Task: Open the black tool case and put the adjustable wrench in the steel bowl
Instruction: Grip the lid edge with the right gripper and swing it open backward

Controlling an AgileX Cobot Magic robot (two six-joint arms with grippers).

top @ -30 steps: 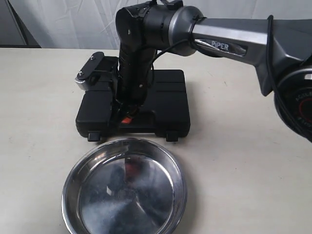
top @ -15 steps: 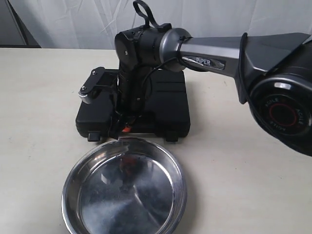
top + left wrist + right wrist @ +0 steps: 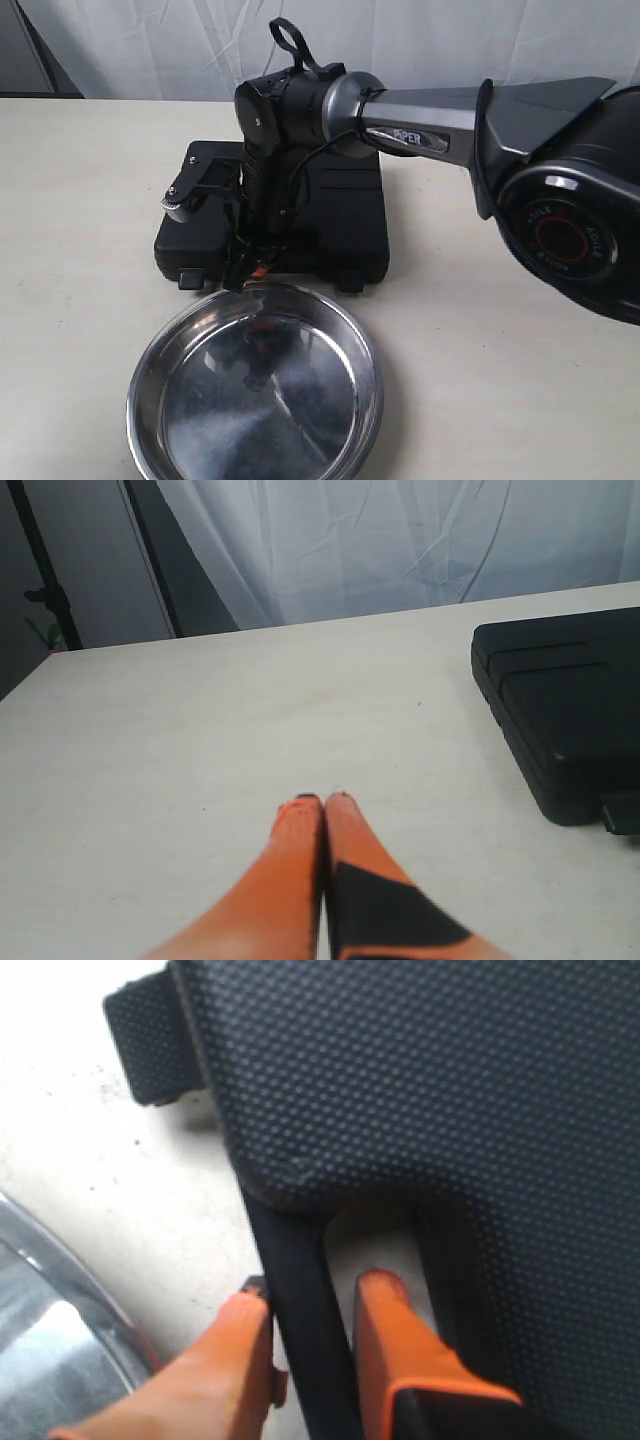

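The black tool case (image 3: 330, 210) lies closed on the table, so the adjustable wrench is hidden. In front of it sits the steel bowl (image 3: 270, 400), holding nothing. My right gripper (image 3: 250, 268) reaches across to the case's front edge, beside the bowl's rim. In the right wrist view its orange fingers (image 3: 410, 1360) sit either side of the case's carry handle bar (image 3: 295, 1260), and the right gripper (image 3: 315, 1300) is closing on it. My left gripper (image 3: 323, 802) is shut on nothing, hovering over bare table left of the case (image 3: 570, 710).
Two latch tabs (image 3: 190, 280) (image 3: 350, 283) stick out from the case's front edge; one latch tab (image 3: 150, 1045) shows in the right wrist view, next to the bowl's rim (image 3: 50, 1340). A white curtain hangs behind the table.
My right arm has dropped and its wrist has come lower and nearer the case's front edge. The case stays closed and the bowl has not moved.
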